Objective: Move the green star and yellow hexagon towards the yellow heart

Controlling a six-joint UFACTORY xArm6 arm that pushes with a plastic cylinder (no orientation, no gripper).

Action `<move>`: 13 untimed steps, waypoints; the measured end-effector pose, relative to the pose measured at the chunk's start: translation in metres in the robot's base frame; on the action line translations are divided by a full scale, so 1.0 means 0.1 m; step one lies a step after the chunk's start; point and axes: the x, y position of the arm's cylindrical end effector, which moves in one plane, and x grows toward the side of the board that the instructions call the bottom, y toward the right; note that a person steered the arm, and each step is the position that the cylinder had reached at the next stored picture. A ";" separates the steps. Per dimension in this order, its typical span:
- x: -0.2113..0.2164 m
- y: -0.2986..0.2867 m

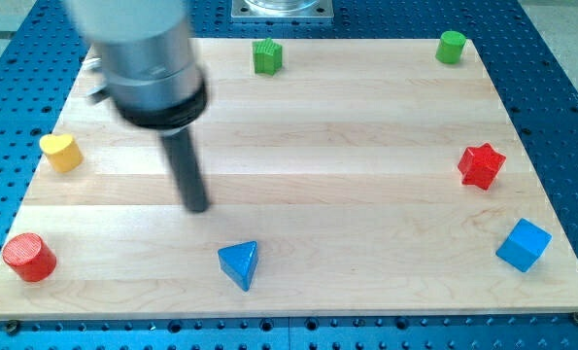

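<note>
My tip rests on the wooden surface, left of centre and touching no block; the arm ends in a plain dark rod, so there is no pincer here to be spread or pressed together. The green star sits at the far edge, a little left of the middle and well apart from my tip. The yellow heart lies near the left edge, about midway between far and near, to the left of my tip and somewhat farther back. No yellow hexagon can be made out anywhere on the surface. A green cylinder stands in the far right corner. A red star sits by the right edge, with a blue cube nearer and slightly more to the right. A blue triangle lies close to the near edge, just right of my tip and nearer. A red cylinder occupies the near left corner.
</note>
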 end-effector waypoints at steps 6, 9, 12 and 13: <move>-2.47 0.99; -2.75 -0.26; -1.37 -1.31; -1.33 -0.67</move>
